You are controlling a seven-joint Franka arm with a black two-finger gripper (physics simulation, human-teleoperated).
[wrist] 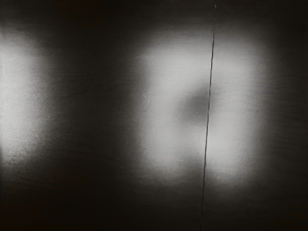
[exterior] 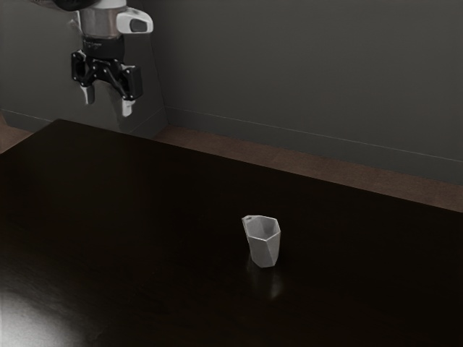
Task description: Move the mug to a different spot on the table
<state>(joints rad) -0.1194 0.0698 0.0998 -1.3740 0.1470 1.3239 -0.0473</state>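
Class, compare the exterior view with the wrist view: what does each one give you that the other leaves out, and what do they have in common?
Exterior view's own: the gripper, fingers open, hanging high over the far corner of the table at the exterior view's left; a white faceted mug standing upright on the table, well apart from the gripper; the grey wall behind. Wrist view's own: a thin dark line crossing the surface; what it is I cannot tell. Shared: a dark glossy surface with blurred bright reflections, likely the same table.
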